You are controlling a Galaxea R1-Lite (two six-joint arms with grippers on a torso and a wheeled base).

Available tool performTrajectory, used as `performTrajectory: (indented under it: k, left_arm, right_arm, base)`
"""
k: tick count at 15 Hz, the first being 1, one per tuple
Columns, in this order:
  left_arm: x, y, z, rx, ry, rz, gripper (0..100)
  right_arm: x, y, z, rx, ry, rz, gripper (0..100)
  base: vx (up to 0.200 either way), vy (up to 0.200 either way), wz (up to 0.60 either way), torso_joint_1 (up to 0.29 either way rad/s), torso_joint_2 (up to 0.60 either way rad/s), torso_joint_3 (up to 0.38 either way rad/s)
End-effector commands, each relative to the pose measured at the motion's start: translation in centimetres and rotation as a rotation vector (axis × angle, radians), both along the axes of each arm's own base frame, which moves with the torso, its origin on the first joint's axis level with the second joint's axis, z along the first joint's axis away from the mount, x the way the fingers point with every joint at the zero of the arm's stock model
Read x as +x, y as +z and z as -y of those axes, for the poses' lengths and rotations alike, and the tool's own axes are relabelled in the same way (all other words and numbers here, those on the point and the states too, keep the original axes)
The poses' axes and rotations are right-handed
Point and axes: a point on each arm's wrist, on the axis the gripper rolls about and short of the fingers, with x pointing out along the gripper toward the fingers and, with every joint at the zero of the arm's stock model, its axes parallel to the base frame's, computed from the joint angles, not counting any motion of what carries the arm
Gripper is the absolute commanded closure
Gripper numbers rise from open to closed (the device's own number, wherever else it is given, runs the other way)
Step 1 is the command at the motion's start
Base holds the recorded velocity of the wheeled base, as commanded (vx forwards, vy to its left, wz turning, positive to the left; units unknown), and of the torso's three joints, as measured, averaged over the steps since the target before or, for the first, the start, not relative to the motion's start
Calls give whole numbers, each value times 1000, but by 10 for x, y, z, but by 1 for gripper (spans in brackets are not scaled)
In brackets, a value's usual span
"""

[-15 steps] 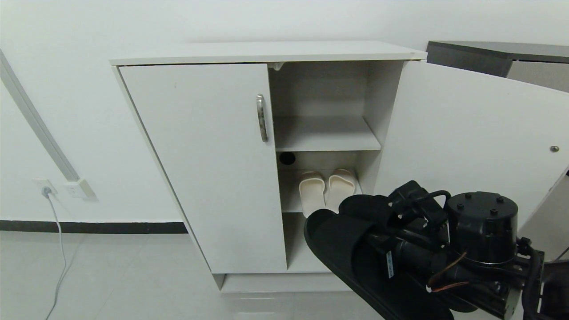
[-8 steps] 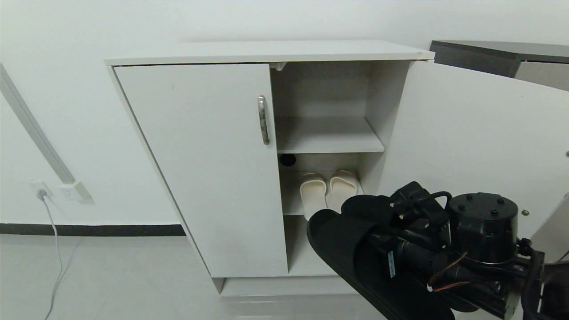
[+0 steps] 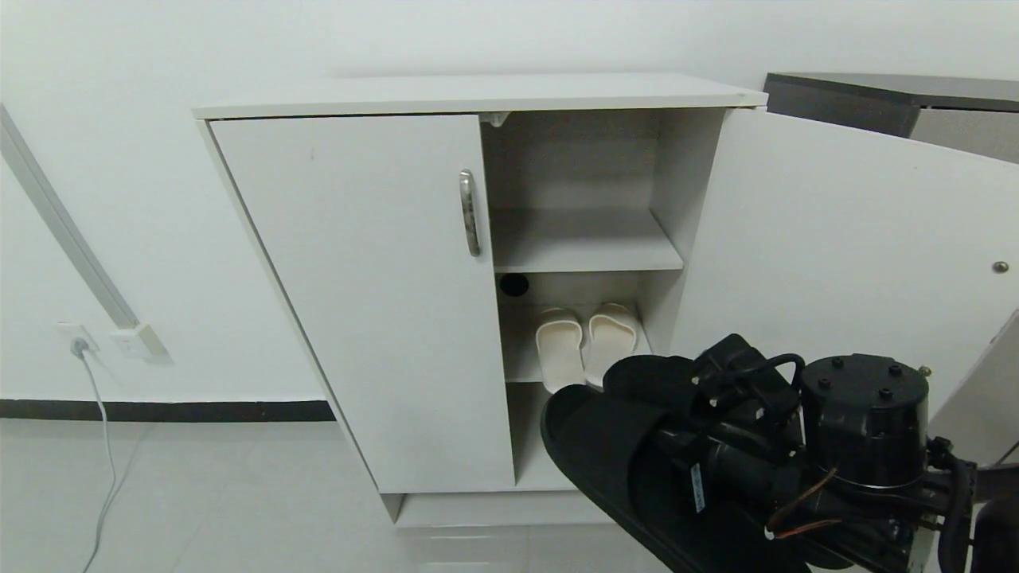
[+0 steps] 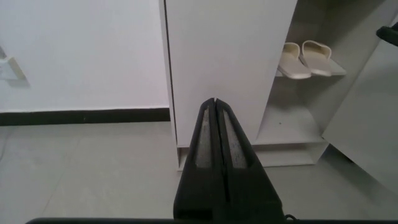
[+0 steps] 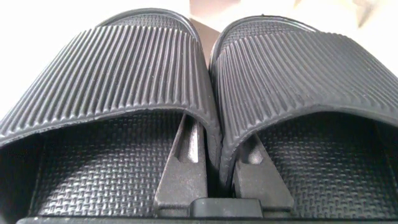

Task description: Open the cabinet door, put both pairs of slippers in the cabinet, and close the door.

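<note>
Right end effector (image 3: 677,439) pinches both black slippers (image 3: 605,446) (seemingly by inner edges) before the cabinet (image 3: 358,278).

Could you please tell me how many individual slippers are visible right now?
4. Two white slippers sit side by side on the cabinet's second shelf down. Two black slippers are clamped together in the right tool. More may be hidden behind the closed left door.

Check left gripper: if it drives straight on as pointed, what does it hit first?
Probably the closed left door: the left gripper, jaws shut, lines up with the door's lower part. Depth is unclear, so it might meet the floor first.
</note>
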Motion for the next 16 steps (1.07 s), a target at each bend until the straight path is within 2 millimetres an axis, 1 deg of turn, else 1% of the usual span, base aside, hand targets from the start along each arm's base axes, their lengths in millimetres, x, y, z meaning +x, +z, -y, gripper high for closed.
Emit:
performTrajectory:
  k: [1,2,3,4,5,6,7,9,12,13,16]
  left_arm:
    - [0,0,0,0,0,-1,100]
    - [0,0,0,0,0,-1,100]
    - [0,0,0,0,0,-1,100]
    - [0,0,0,0,2,0,100]
    - [0,0,0,0,0,-1,100]
    - [0,0,0,0,2,-1,100]
    - [0,0,0,1,0,-1,100]
    - [0,0,0,3,0,-1,100]
    - [0,0,0,1,0,-1,100]
    - [0,0,0,1,0,-1,100]
    - [0,0,0,0,2,-1,100]
  right_arm:
    - [0,0,-6,0,15,8,100]
    - [6,11,-18,49,-5,43,100]
    - [12,14,-30,73,-115,50,100]
    - [21,17,-48,111,-231,47,100]
    - [25,18,-64,131,-273,20,100]
    - [29,22,-77,118,-317,-2,100]
    - [37,28,-86,107,-388,1,100]
    - [50,43,-98,98,-515,23,100]
    - [59,61,-106,73,-606,50,100]
    - [60,65,-107,65,-633,66,100]
    - [64,64,-112,40,-639,82,100]
  base:
    - [0,0,0,0,0,0]
    - [0,0,0,0,0,0]
    - [0,0,0,0,0,0]
    - [0,0,0,0,0,0]
    - [0,0,0,0,0,0]
    - [0,0,0,0,0,0]
    - [0,0,0,0,0,0]
    - [0,0,0,0,0,0]
    - [0,0,0,0,0,0]
    - [0,0,0,0,0,0]
    - [0,0,0,0,0,0]
